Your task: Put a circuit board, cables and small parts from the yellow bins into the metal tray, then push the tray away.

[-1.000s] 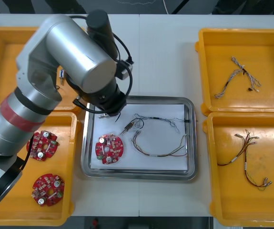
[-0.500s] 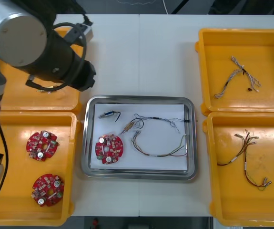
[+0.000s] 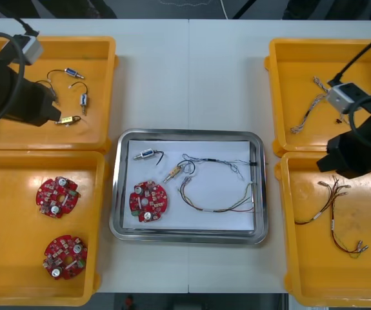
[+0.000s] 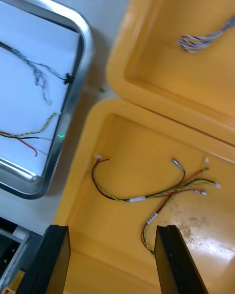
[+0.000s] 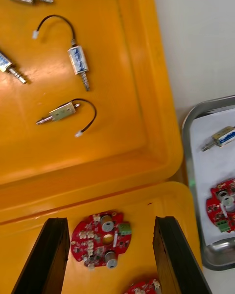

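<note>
Jaws apart and empty, the left gripper point(image 5: 110, 225) hovers at ten o'clock of the metal tray point(image 3: 188, 236), which holds a circuit board point(image 3: 148, 201), cables point(image 3: 219, 210) and small metal parts point(image 3: 145, 154), and the right gripper point(image 4: 111, 232), likewise apart, at three o'clock.

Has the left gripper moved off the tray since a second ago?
Yes. The left gripper has swung left, away from the metal tray's far-left corner, to over the left yellow bins.

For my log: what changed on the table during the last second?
The left gripper withdrew from the metal tray to the left bins, fingers open, leaving a small metal part inside. The right gripper came over the right bins. The circuit board and cables stayed.
</note>
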### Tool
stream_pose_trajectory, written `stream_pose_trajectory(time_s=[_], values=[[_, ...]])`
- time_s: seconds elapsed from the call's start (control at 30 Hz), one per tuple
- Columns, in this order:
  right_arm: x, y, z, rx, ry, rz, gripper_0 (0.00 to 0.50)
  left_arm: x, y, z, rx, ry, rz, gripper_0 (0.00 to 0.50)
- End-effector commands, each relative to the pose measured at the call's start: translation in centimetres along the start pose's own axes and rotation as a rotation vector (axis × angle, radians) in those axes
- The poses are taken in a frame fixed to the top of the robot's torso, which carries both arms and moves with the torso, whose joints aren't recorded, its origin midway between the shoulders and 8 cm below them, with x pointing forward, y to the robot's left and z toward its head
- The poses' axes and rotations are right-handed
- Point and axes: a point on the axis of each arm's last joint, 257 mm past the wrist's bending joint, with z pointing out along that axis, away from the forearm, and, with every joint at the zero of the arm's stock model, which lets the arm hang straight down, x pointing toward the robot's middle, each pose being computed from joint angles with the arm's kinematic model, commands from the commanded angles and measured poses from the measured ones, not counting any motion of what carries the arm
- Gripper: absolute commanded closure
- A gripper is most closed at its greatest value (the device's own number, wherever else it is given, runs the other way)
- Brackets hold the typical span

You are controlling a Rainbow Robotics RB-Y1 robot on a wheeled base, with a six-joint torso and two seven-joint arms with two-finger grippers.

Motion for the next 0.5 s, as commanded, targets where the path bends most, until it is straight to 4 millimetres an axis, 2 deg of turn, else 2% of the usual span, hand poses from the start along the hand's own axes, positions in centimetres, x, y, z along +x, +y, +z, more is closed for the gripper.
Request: stream_pose_trajectory(time_s=[0.03,0.2,0.23,0.33,0.4,0.47,0.5], values=[[-1.6,3.7,-0.2,-0.004,0.003,-0.150,0.000,2.0,4.0,-2.4,-0.056,0.005,0.089,0.000],[-2.3,8.3,0.8,-0.052,0.024,-0.284,0.000,3.9,6.5,-3.6,-0.064,0.031,0.046,0.000],[-2.3,8.3,0.8,-0.052,0.024,-0.284,0.000,3.9,6.5,-3.6,-0.064,0.031,0.046,0.000],[-2.3,11.7,1.9,-0.069,0.046,-0.404,0.000,5.5,8.1,-4.4,-0.087,0.049,0.014,0.000],[-2.3,12.8,2.4,-0.068,0.053,-0.444,0.000,6.0,8.6,-4.6,-0.098,0.054,0.004,0.000],[-2.0,14.8,3.3,-0.066,0.063,-0.521,0.000,7.0,9.4,-4.9,-0.114,0.062,-0.017,0.000],[-2.0,14.8,3.3,-0.066,0.063,-0.521,0.000,7.0,9.4,-4.9,-0.114,0.062,-0.017,0.000]])
